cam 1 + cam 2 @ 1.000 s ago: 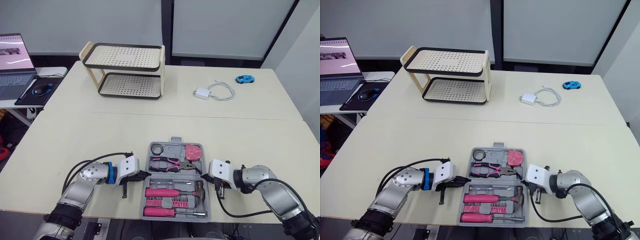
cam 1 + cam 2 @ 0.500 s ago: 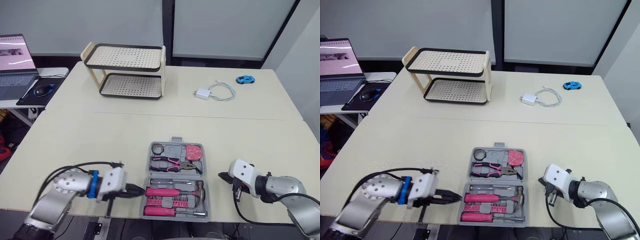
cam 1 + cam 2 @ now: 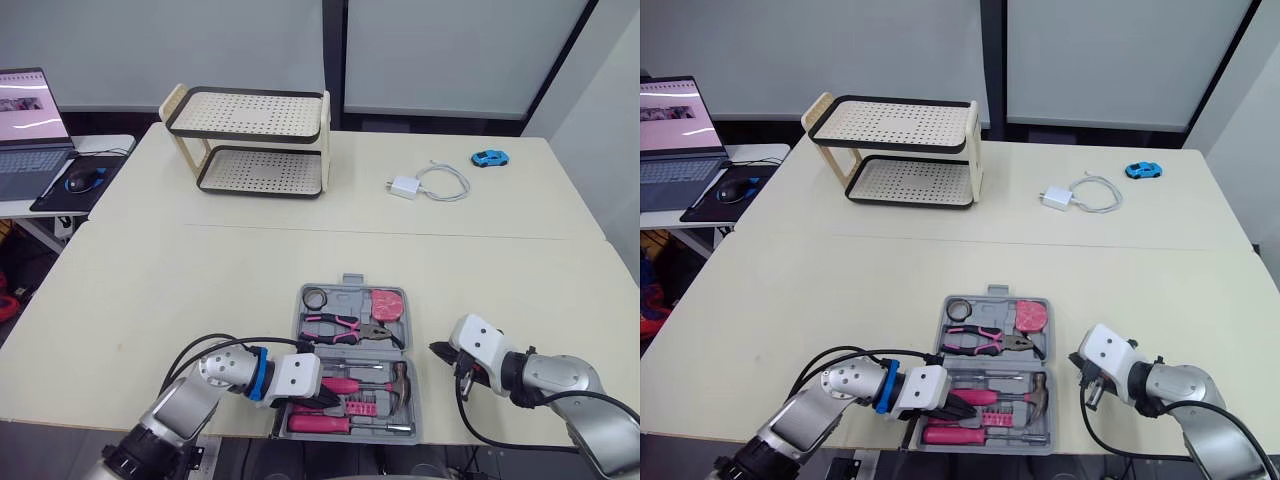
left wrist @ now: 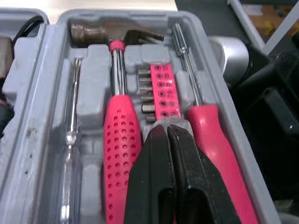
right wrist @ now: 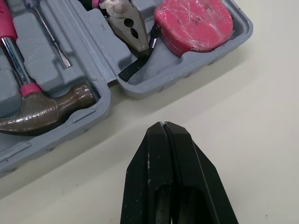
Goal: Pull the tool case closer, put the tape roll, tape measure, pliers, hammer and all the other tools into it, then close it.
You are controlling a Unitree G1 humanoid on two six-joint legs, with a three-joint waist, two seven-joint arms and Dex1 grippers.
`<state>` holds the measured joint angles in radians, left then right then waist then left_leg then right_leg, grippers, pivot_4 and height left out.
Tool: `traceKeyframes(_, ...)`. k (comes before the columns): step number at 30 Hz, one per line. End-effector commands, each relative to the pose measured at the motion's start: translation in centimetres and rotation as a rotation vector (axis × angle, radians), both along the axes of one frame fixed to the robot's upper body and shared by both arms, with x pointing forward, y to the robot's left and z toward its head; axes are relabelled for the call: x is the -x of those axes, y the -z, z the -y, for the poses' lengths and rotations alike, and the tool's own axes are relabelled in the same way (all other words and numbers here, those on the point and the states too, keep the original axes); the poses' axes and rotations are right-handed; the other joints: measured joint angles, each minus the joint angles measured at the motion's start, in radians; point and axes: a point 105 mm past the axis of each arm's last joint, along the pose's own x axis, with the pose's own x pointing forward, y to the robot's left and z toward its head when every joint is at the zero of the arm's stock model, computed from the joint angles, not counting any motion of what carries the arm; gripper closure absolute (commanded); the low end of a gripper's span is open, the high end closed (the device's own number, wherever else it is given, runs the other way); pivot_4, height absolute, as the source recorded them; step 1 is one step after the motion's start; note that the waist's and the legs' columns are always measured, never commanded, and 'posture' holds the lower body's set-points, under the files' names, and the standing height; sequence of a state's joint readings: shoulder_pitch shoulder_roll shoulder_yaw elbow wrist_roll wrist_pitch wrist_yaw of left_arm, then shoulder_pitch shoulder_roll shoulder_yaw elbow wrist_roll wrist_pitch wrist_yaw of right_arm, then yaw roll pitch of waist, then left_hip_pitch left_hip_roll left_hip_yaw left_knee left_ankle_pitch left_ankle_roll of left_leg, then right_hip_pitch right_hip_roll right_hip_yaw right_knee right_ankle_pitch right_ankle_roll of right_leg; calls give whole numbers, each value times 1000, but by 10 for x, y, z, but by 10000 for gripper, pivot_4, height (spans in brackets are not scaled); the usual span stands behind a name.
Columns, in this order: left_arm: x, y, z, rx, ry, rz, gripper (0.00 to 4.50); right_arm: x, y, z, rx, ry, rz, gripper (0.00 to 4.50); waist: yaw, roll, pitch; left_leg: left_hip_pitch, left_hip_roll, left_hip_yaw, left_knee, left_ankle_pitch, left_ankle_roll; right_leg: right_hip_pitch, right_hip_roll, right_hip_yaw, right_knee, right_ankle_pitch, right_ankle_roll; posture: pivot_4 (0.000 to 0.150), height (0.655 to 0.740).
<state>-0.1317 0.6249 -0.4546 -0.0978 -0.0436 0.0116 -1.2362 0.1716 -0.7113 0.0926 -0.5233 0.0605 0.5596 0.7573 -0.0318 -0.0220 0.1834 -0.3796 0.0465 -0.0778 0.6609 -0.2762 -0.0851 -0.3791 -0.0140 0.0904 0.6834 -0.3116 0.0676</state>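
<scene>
Open tool case (image 3: 345, 300) at the table's (image 3: 200, 270) 6 o'clock, hard by the front edge, apparently loaded and waiting to be folded.

Its long axis runs 12 to 6, carry handle pointing to 12, hinge crossing 9 to 3. The hammer (image 3: 400, 378) lies along 9 to 3 with its head at 3, in the near half. The pliers (image 3: 345, 327), tape measure (image 3: 386, 303) and tape roll (image 3: 316, 298) sit in the far half. The left gripper (image 4: 167, 128), fingers pressed together, hangs over the bit holder (image 4: 164, 91) in the near half. The right gripper (image 5: 163, 126), also pinched together and holding nothing, hovers just above the table at the case's 3 o'clock. The risks (as I judge them): a lid folded onto the left fingers would jam, and a nudge toward 6 could tip the case off the edge.
</scene>
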Motion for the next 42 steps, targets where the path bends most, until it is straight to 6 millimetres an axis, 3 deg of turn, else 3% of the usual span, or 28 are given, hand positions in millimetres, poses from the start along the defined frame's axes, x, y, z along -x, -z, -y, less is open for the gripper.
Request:
traceKeyframes(1, 2, 13, 3, -44, 20, -17, 44507, -5, -7, 0, 3, 35, 23, 45000, 0, 1, -1, 0, 0, 0, 0, 0, 0, 0, 0, 0, -1, 0, 0, 1500, 7350)
traceKeyframes(10, 3, 12, -6, -5, 19, -7, 44507, -22, -21, 1, -93, 133, -18, 45000, -1, 1, -1, 0, 0, 0, -1, 0, 0, 0, 0, 1, -2, 0, 1, 1500, 7350)
traceKeyframes(16, -9, -14, -7, 157, -72, 18, 44507, -18, -24, -4, -155, 117, -50, 45000, 0, 1, 0, -1, 0, 0, -1, 0, 0, -1, 0, 0, -2, 0, 1, 1500, 7350)
traceKeyframes(20, 5, -28, -13, 143, -3, -16, 44507, -13, -26, -4, -189, 112, -70, 45000, -1, 2, 0, -1, 0, 0, -1, 0, 0, -1, 0, 0, -2, 0, 1, 1500, 7350)
traceKeyframes(25, 21, -26, -10, 71, 77, -48, 45000, -9, -25, -4, -199, 101, -97, 35325, 0, 2, 0, -1, 0, 0, -1, 0, 0, 0, 0, 1, -2, 0, 1, 1500, 7350)
traceKeyframes(34, 5, 14, -10, -21, 35, -28, 45000, -11, -28, -7, -207, 98, -89, 14598, 0, 2, 0, -1, 0, 0, -1, 0, 0, -1, 0, 1, -2, 0, 1, 1500, 7350)
traceKeyframes(39, 4, 22, -13, -40, 38, -34, 45000, -12, -32, -10, -234, 105, -100, 309, 0, 3, -1, -1, -1, 0, -1, 0, 0, 0, 0, 1, -3, 1, 2, 1500, 7350)
traceKeyframes(42, 6, 23, -12, -53, 40, -41, 45000, -20, -36, -12, -294, 156, -125, 309, 0, 3, -1, -1, 0, 0, -1, 0, 0, 0, 0, 2, -3, 1, 2, 1500, 7350)
